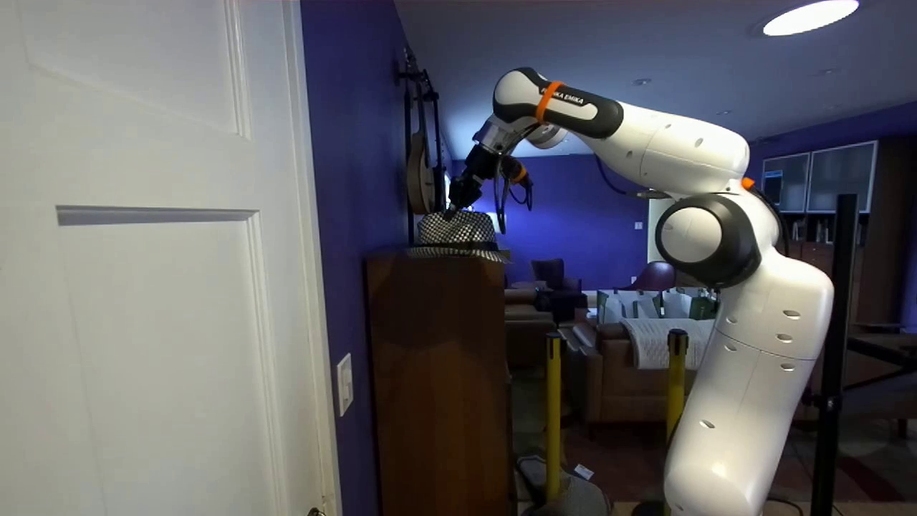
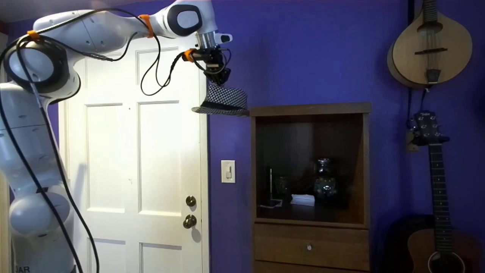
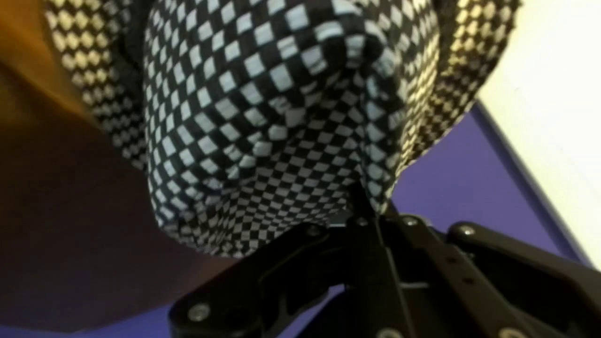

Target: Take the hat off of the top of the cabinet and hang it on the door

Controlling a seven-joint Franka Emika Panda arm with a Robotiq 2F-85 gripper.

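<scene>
The hat, a black-and-white checkered brimmed hat with a dark band, shows in both exterior views (image 1: 462, 231) (image 2: 227, 96) and fills the upper wrist view (image 3: 225, 80). My gripper (image 1: 450, 213) (image 2: 218, 81) (image 3: 371, 202) is shut on a pinched fold of its crown. In an exterior view the hat hangs beside the cabinet's (image 2: 310, 110) left top corner, its brim near top height. From the other angle it overlaps the top of the dark brown cabinet (image 1: 440, 373). The white panelled door (image 1: 157, 344) (image 2: 130, 151) stands left of the cabinet, with a purple wall strip between.
A metal knob (image 2: 189, 221) and a lock (image 2: 190, 201) sit on the door's edge. A light switch (image 2: 228, 171) is on the purple wall. Stringed instruments (image 2: 432, 49) hang right of the cabinet. Yellow posts (image 1: 553, 416) stand near the arm's base.
</scene>
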